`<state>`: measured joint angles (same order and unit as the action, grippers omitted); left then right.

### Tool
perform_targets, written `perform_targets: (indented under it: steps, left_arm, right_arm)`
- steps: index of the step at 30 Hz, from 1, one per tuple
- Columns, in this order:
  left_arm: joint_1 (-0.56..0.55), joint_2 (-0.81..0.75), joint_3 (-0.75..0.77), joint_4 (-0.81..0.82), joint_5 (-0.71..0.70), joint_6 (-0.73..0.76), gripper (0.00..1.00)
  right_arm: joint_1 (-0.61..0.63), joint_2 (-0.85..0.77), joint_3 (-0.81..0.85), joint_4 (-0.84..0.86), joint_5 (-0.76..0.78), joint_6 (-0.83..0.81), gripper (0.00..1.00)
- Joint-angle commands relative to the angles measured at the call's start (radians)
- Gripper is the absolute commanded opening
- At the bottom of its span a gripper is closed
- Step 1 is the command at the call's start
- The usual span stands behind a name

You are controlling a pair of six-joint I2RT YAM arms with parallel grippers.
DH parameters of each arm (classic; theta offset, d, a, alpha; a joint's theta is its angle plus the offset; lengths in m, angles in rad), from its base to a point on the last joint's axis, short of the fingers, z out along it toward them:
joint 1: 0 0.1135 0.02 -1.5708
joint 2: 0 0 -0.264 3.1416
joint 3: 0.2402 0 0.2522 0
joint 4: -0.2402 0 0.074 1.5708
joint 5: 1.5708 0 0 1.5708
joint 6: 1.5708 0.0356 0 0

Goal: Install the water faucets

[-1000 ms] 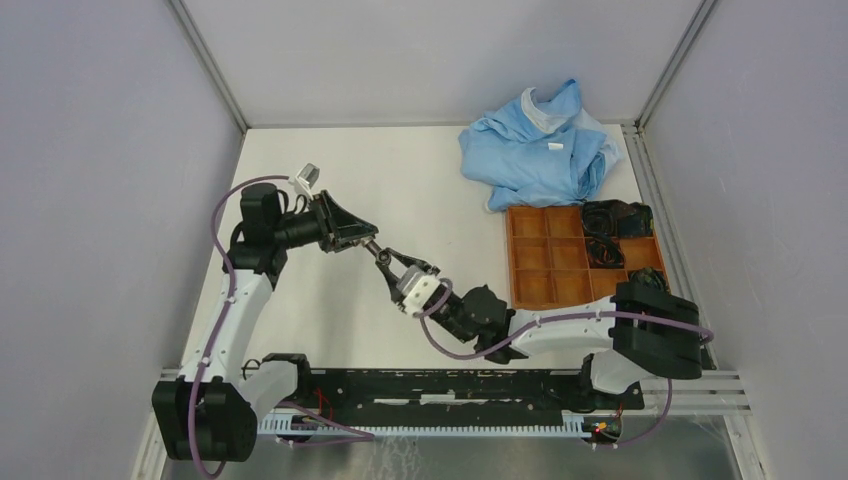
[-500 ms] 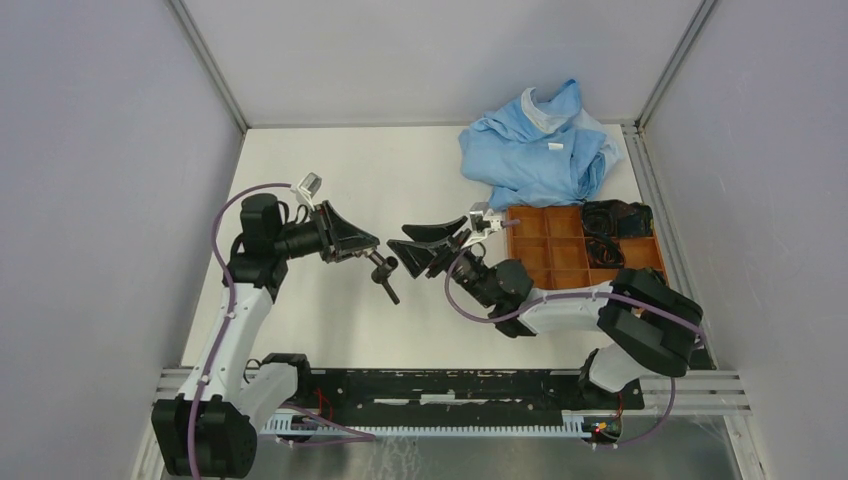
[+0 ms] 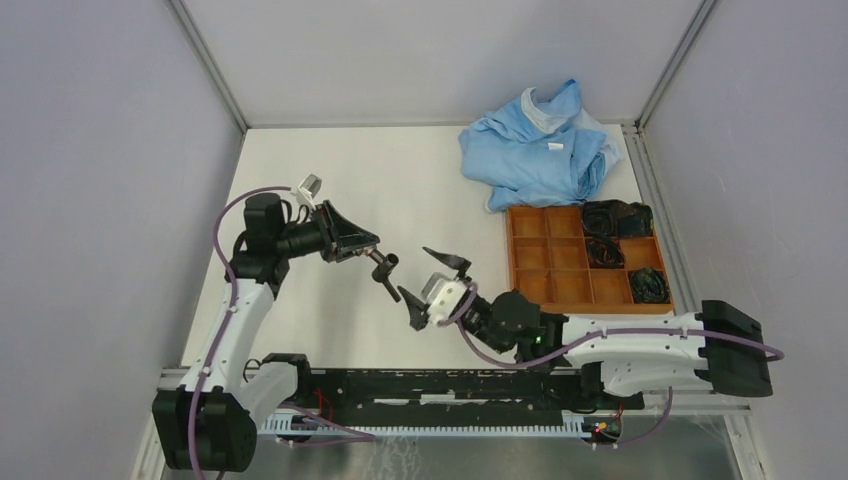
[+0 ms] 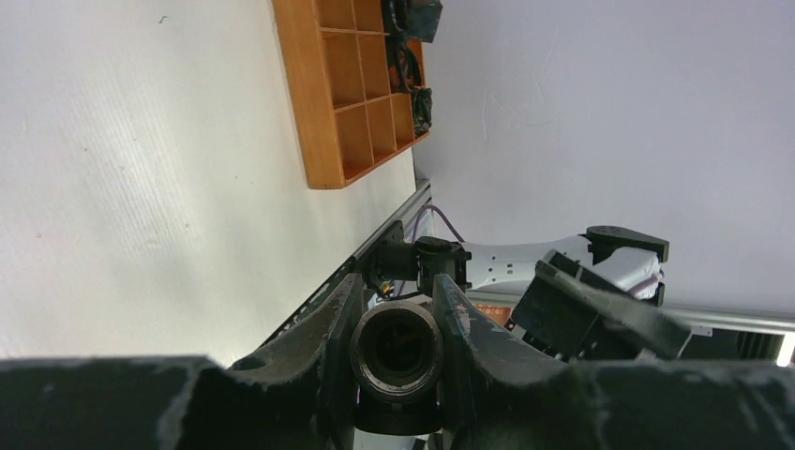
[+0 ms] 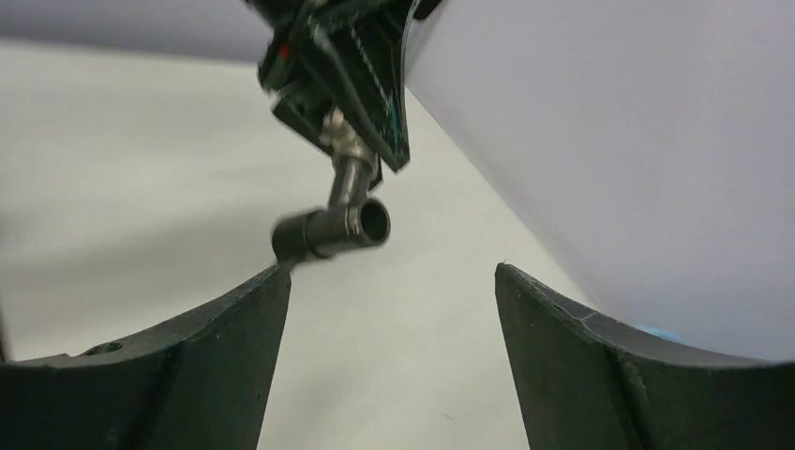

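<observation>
My left pincer (image 3: 372, 247) was clenched on the stem of the T-shaped fitting (image 3: 386, 272), holding it in the air above the white surface (image 3: 400, 180) with the crossbar toward the right arm. My right pincer (image 3: 431, 281) stood released, grasping nothing, just beside the fitting. To do this step well, I judged I should square the right jaws on the crossbar, close in slowly, and leave the left grip firm so nothing twisted off line. The right wrist view showed the crossbar's open bore and how near its other end sat to my finger (image 5: 187, 366); the overhead view could not. The left wrist view showed only one round end. The shorter faucet piece I could not pick out in any view
</observation>
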<state>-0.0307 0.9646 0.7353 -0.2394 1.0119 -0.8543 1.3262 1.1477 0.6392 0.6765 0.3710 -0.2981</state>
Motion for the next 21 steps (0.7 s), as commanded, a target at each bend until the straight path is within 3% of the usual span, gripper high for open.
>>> perform_targets:
  steps: [1, 6, 11, 21]
  left_arm:
    - [-0.003, 0.019, 0.049, -0.001, -0.016, -0.036, 0.02]
    - [-0.004, 0.037, 0.063, -0.009, -0.019, -0.028, 0.02]
    - [-0.005, 0.043, 0.065, -0.012, -0.017, -0.026, 0.02]
    - [-0.003, 0.043, 0.07, -0.05, 0.003, 0.002, 0.02]
  right_arm:
    - [0.105, 0.038, -0.031, -0.117, 0.372, -0.662, 0.87]
    - [0.143, 0.148, -0.134, 0.228, 0.479, -1.19, 0.9]
    - [0.143, 0.36, -0.172, 0.634, 0.393, -1.63, 0.93]
    - [0.143, 0.61, -0.019, 0.866, 0.236, -1.805, 0.96]
